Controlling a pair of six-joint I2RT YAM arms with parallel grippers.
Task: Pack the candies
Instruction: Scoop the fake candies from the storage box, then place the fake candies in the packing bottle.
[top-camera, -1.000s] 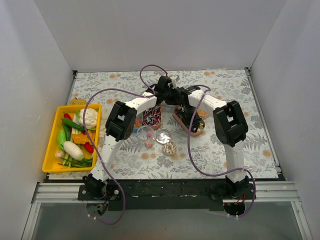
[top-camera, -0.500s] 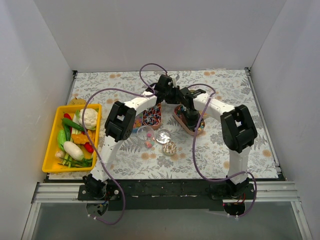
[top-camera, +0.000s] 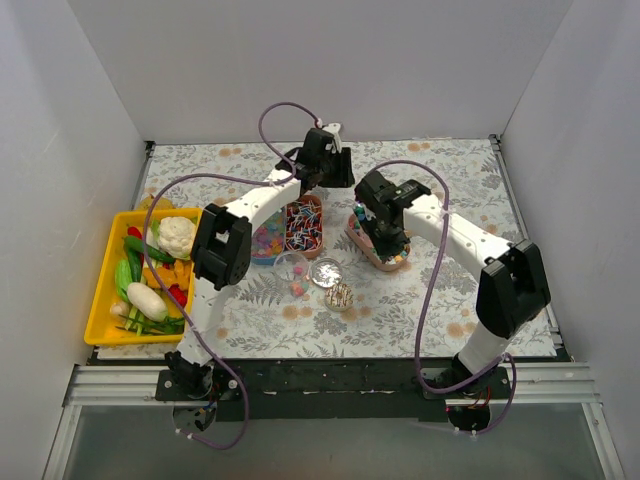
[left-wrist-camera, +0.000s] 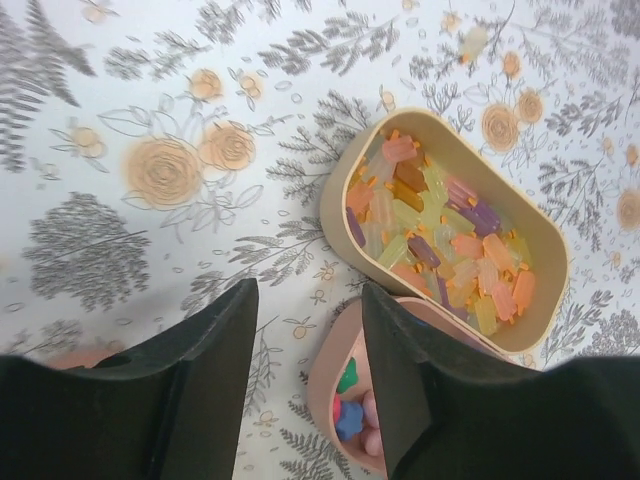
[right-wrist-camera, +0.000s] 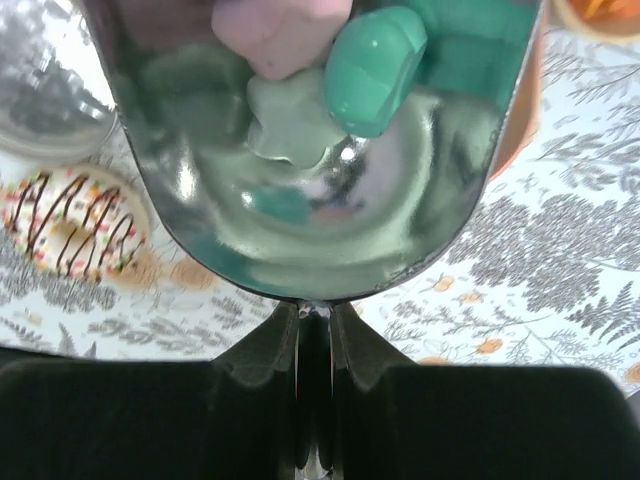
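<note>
Candies fill three oval trays in the top view: pastel ones (top-camera: 264, 242), striped sticks (top-camera: 303, 228) and a mixed tray (top-camera: 386, 256). My left gripper (top-camera: 322, 166) hovers behind them. In the left wrist view it (left-wrist-camera: 308, 295) is open and empty, with a pink tray's rim (left-wrist-camera: 335, 378) below the gap. A beige tray of pastel candies (left-wrist-camera: 440, 228) lies beyond it. My right gripper (right-wrist-camera: 315, 315) is shut on a metal scoop (right-wrist-camera: 320, 215) holding a green candy (right-wrist-camera: 375, 70) and a pink one (right-wrist-camera: 280, 30). It (top-camera: 386, 226) hangs over the mixed tray.
A yellow bin (top-camera: 104, 318) of toy vegetables sits at the left. Near the trays are a clear cup (top-camera: 325, 272), a sprinkled round piece (top-camera: 339, 296) and loose pink candies (top-camera: 297, 289). White walls close in three sides.
My left gripper has opened and drawn back from the trays, uncovering the pastel tray. The right arm's elbow has swung out to the right while its scoop stays over the mixed tray.
</note>
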